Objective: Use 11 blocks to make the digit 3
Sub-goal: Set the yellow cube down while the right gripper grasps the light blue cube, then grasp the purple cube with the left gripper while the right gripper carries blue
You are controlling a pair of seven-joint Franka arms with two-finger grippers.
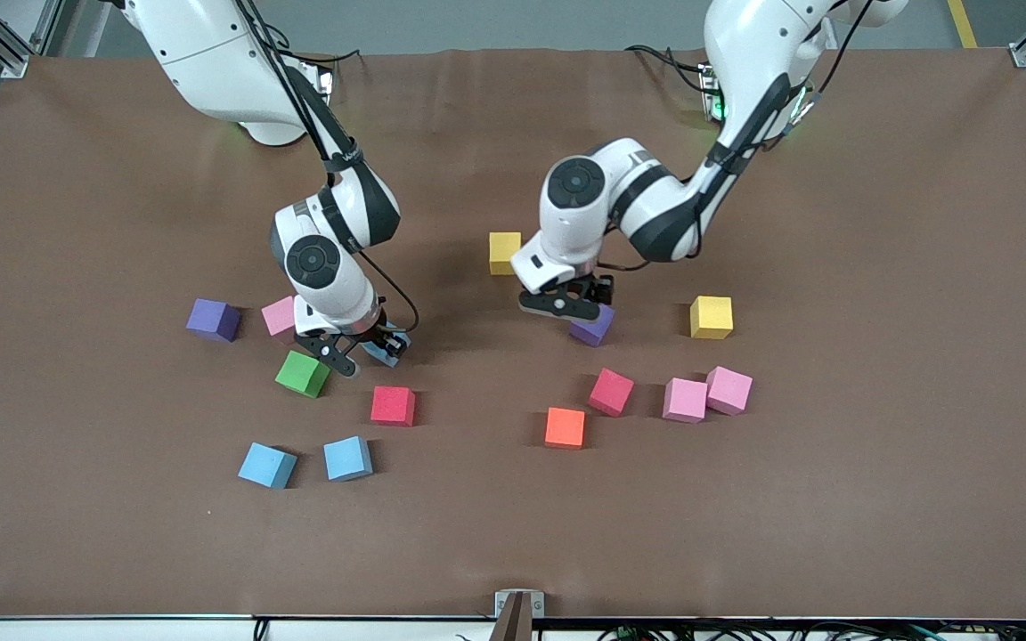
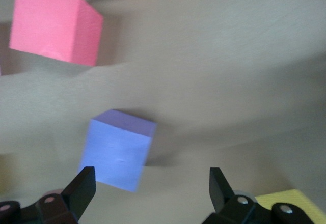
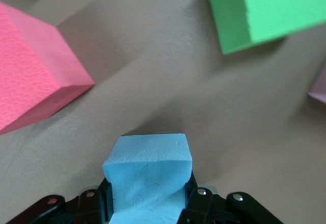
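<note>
Two light blue blocks [image 1: 267, 465] [image 1: 348, 458] sit side by side nearest the front camera, toward the right arm's end of the brown table [image 1: 77, 534]. Over the table just above them, the right gripper [image 1: 362, 352] is clamped on a third light blue block [image 3: 148, 175], its fingers pressed against both sides of the cube. A green block [image 1: 303, 373] lies just beside this gripper, a pink block [image 1: 280, 318] and a purple block [image 1: 213, 320] farther from the camera, and a red block [image 1: 393, 405] nearer to it.

Toward the table's middle, the left gripper [image 1: 571, 301] hangs with its jaws spread wide, released and grasping nothing. A second purple block [image 2: 118, 149] rests on the table directly under it, clear of both fingers. One yellow block [image 1: 505, 253] lies beside this gripper, farther from the camera; an orange block [image 1: 565, 427] and a second red block [image 1: 612, 392] lie nearer. Another yellow block [image 1: 711, 317] and two touching pink blocks [image 1: 685, 400] [image 1: 728, 390] sit toward the left arm's end. All blocks lie scattered; none forms a digit 3.
</note>
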